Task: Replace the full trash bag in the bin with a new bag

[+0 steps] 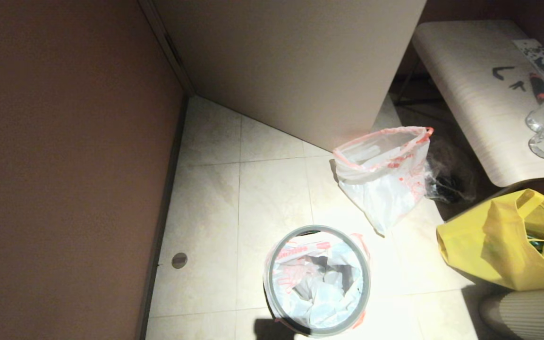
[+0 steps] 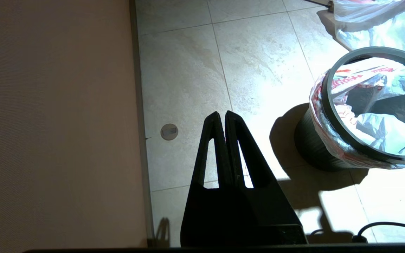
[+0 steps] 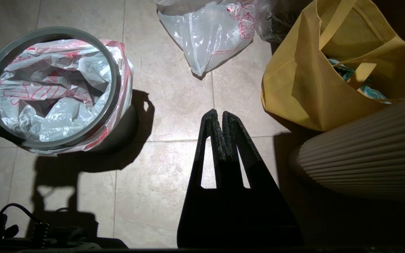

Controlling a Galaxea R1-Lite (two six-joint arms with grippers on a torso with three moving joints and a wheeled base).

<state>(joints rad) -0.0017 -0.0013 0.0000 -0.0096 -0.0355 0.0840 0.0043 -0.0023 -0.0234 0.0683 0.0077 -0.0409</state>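
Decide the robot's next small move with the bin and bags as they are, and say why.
Probably just hold both arms back: a slack bag already lines the bin, clamped under the hoop, the other bag stands on the floor, and the left fingers and right fingers hang shut, empty.

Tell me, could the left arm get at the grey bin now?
Probably yes: the left gripper, shut, hangs above bare floor tiles beside the bin, with nothing between them.
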